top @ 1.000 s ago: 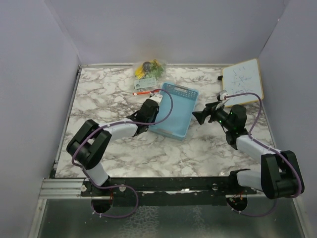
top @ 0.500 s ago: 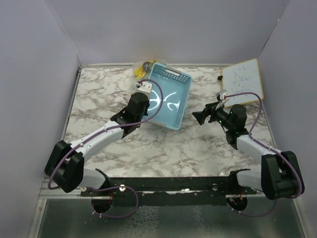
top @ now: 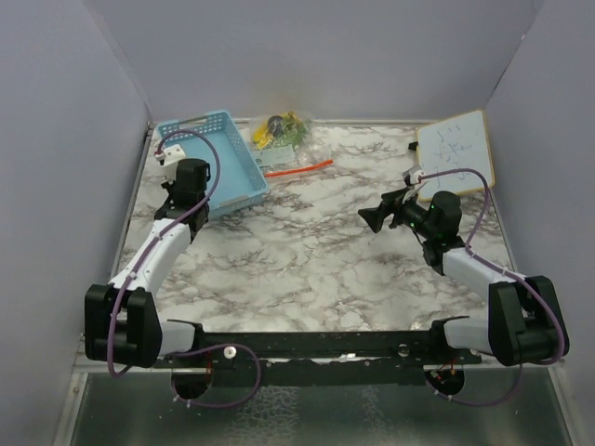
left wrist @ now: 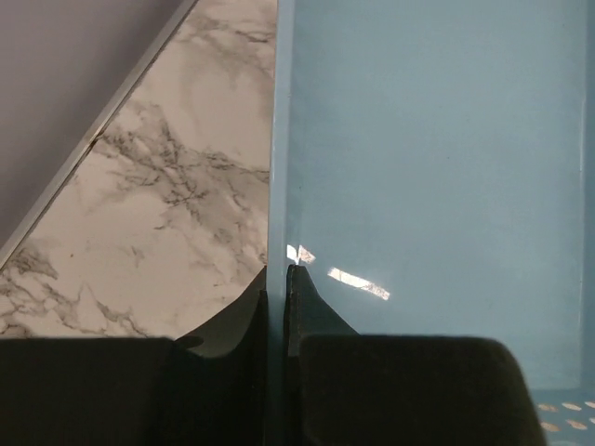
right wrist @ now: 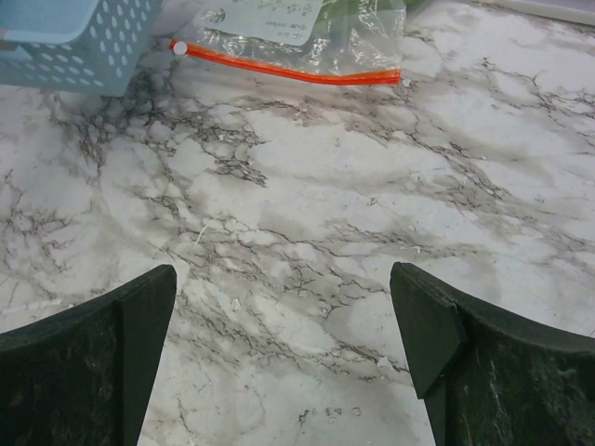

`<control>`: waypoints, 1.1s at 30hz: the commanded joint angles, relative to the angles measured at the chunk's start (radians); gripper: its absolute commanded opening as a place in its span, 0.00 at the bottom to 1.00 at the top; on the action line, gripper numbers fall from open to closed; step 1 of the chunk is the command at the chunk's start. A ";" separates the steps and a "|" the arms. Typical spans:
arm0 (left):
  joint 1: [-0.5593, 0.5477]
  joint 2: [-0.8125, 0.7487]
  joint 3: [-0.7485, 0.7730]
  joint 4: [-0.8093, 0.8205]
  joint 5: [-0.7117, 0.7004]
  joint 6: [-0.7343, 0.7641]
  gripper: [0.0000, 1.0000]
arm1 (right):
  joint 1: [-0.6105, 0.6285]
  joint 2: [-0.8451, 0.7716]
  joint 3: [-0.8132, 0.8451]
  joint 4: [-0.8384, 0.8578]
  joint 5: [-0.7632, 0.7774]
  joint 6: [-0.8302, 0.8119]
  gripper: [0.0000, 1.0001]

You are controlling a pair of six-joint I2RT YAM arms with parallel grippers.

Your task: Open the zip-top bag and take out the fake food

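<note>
The zip-top bag [top: 284, 147] lies flat at the back middle of the table, its orange-red zip strip [right wrist: 288, 72] facing the front. The fake food [top: 277, 128], green, yellow and dark pieces, shows through the clear plastic. My left gripper [left wrist: 277, 269] is shut on the thin side wall of the light-blue basket [top: 214, 160], which stands at the back left, just left of the bag. My right gripper [right wrist: 284, 288] hovers open over bare marble, well in front and to the right of the bag, with nothing between its fingers.
A small whiteboard [top: 456, 149] lies at the back right corner. The basket's corner [right wrist: 65, 37] sits close to the zip strip's left end. Grey walls close in the table on the left, back and right.
My left arm has swung the basket from the table's middle, over the bag, to the back left corner. The bag and its zip strip now show uncovered. The right arm has stayed put.
</note>
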 commanded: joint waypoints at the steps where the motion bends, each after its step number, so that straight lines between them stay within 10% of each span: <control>1: 0.095 0.038 -0.023 -0.008 -0.013 -0.106 0.00 | 0.005 -0.004 0.010 0.018 -0.024 0.003 0.99; 10: 0.164 0.166 0.008 -0.039 0.050 -0.103 0.03 | 0.005 0.002 0.017 0.020 -0.033 0.001 0.99; 15: 0.166 0.170 -0.028 -0.028 0.082 -0.140 0.79 | 0.005 0.001 0.010 0.027 -0.035 0.003 0.99; 17: 0.164 0.158 -0.032 -0.033 0.090 -0.154 0.93 | 0.005 0.000 0.007 0.030 -0.048 -0.005 0.99; 33: -0.037 0.037 0.122 -0.078 0.032 -0.137 0.96 | 0.005 0.092 0.122 -0.109 0.026 -0.011 0.99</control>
